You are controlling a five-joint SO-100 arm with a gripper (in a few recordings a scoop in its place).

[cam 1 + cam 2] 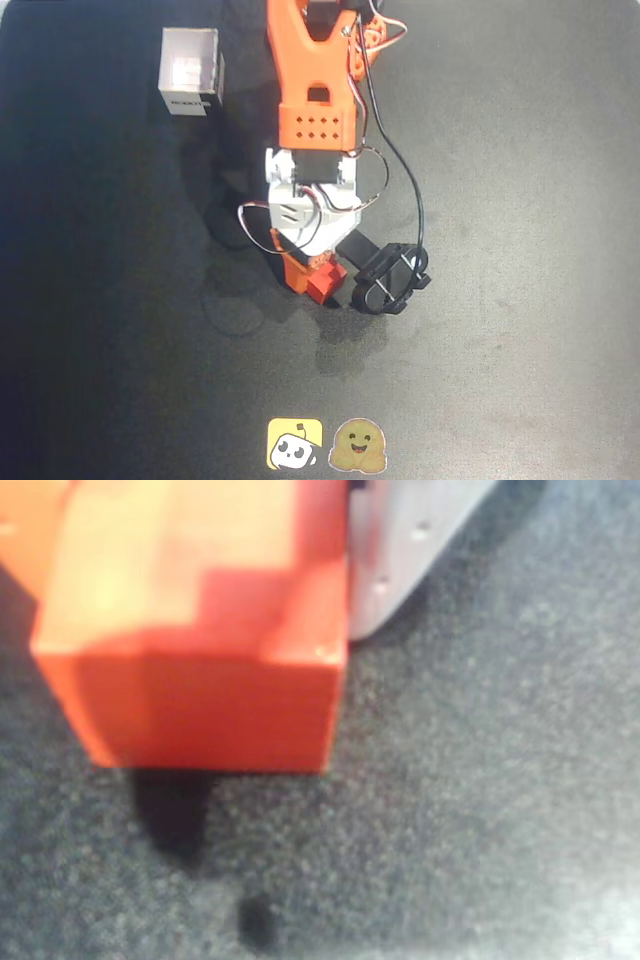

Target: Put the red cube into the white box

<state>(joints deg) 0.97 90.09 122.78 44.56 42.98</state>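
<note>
Overhead view: orange and white arm [312, 110] reaches down from the top edge over a black mat [520, 300]. Gripper [335, 285] sits low-centre, with the red cube [324, 283] at its tip, tight against the orange moving finger [296, 270] on picture-left. The black wrist camera sticks out to picture-right of the cube with a visible gap between them, but the jaws are closed and pinching the cube; can't tell from here if the cube is on the mat or lifted. White box [190, 70] stands upper left, open top, dark printed label on its lower side, well apart from cube and gripper. The arm's black cable [405, 175] loops down the right side of the arm to the wrist camera. Two stickers at the bottom edge: a yellow one [294, 443] and a brown blob-face one [358, 446], side by side, clear of the cube. Nothing lies on the mat between cube and box apart from the arm's own shadow. Wrist view: blurred close-up, red cube [200, 640] takes up the upper left, a pale grey-white arm part [405, 550] touching its right side, speckled dark mat [480, 810] below with the cube's shadow under it.
</note>
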